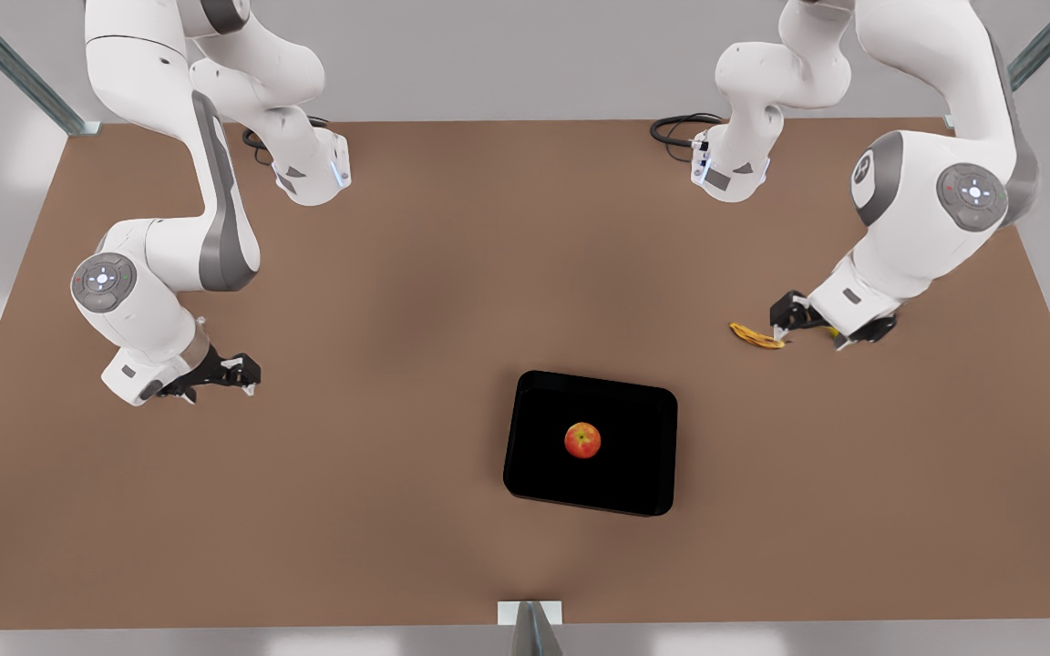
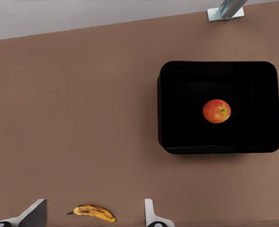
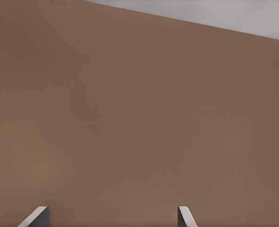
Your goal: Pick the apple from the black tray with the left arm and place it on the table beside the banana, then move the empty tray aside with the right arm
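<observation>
Apple [image 1: 582, 440] sits mid-tray in the black tray [image 1: 534, 456], untouched. Left gripper [image 1: 812, 326], spread, hovers just beside the banana [image 1: 756, 336] at the tray's 2 o'clock, so reaching out carelessly may nudge it; right gripper [image 1: 231, 375], spread, waits over bare bench [image 1: 379, 301] at 9 o'clock.

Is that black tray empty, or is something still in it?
Not empty: the apple sits in the middle of the black tray, with neither gripper near it.
</observation>
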